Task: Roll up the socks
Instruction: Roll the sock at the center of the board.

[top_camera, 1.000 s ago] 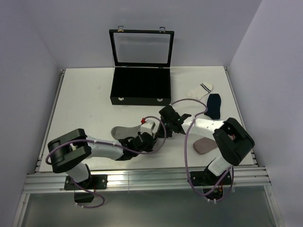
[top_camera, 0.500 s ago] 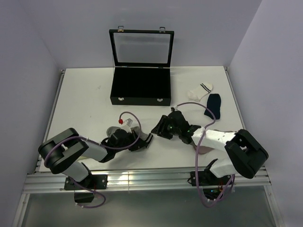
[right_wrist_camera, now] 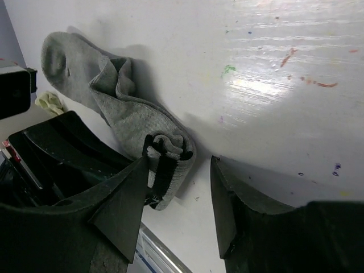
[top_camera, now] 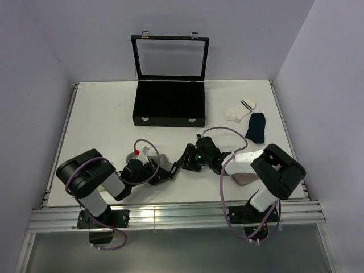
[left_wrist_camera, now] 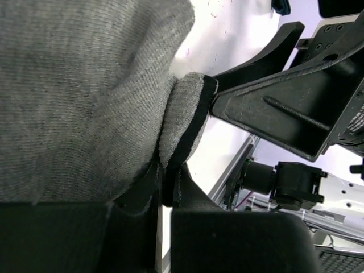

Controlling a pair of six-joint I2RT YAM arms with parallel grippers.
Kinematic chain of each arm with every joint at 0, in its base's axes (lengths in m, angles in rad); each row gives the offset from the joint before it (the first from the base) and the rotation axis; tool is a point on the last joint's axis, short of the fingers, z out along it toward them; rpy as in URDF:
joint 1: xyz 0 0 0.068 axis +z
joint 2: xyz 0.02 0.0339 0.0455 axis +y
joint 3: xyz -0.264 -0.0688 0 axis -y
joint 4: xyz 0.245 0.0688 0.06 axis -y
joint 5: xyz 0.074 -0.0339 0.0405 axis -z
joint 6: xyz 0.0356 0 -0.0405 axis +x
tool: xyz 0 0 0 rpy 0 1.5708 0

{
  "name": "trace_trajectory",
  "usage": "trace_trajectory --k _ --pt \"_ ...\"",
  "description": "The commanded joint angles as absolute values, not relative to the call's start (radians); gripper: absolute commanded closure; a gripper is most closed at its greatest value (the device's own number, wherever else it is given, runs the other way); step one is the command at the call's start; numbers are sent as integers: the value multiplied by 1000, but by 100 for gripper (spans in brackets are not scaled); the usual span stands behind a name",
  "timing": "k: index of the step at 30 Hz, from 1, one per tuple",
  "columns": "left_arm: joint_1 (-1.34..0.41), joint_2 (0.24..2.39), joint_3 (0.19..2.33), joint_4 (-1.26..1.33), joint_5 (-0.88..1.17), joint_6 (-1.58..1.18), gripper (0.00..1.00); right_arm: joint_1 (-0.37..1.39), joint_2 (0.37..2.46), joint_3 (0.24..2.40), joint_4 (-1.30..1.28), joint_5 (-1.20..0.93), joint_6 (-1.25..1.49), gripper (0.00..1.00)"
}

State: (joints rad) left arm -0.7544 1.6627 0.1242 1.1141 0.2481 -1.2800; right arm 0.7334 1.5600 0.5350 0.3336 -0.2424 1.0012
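Note:
A grey sock [right_wrist_camera: 122,108] lies on the table [top_camera: 102,114] with its dark-striped cuff end folded into a small roll [right_wrist_camera: 170,162]. My left gripper [left_wrist_camera: 169,187] is shut on that rolled cuff end [left_wrist_camera: 185,114], low over the table near the front. In the top view the left gripper [top_camera: 166,171] and the sock [top_camera: 157,160] sit at front centre. My right gripper [right_wrist_camera: 179,187] stands open around the roll, its left fingertip [right_wrist_camera: 136,182] touching it; from above, the right gripper [top_camera: 183,162] is just right of the left one. The white sock [top_camera: 240,109] and the navy sock [top_camera: 256,127] lie at the back right.
A black case [top_camera: 168,103] with its glass lid raised stands at the back centre. Another sock [top_camera: 244,178], brownish grey, lies under the right arm near the front right. The table's front rail [top_camera: 170,216] runs close in front of both grippers.
My right gripper has opened and moved left to the sock's rolled end. The left gripper has drawn back to the left, keeping its hold on the sock.

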Motion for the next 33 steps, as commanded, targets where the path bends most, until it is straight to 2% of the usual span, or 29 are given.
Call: trace_trajectory --k 1,8,10,14,15,16,17,19,20,22,23,26,33 --pt "-741 1703 87 1106 267 -1298 99 752 1594 528 402 -282 992 46" --pt "-732 1735 87 1137 282 -1302 99 753 1678 532 479 -337 1005 58" --pt "-730 1741 87 1141 287 -1302 99 753 1692 529 498 -336 1006 64" --pt "-727 1736 86 1125 290 -1293 97 753 1698 540 496 -337 994 83" --pt "-726 1727 90 1114 290 -1290 95 753 1692 545 467 -324 985 93" --pt "-724 1721 94 1102 287 -1286 92 753 1686 549 451 -316 976 97" --pt "-724 1714 103 1070 284 -1273 82 752 1678 561 431 -308 968 100" --pt "-724 1677 120 1005 269 -1252 70 753 1654 578 347 -269 934 100" --pt "-723 1658 142 968 261 -1227 57 753 1645 600 316 -252 922 100" --pt "-723 1602 164 846 230 -1197 45 753 1625 620 221 -204 891 100" --pt "-723 1557 188 800 216 -1165 36 753 1618 644 157 -190 870 100" --pt "-723 1491 247 628 154 -1099 24 752 1606 695 65 -147 841 100" --pt "-723 1402 357 407 37 -971 23 752 1582 776 -169 -51 789 100"
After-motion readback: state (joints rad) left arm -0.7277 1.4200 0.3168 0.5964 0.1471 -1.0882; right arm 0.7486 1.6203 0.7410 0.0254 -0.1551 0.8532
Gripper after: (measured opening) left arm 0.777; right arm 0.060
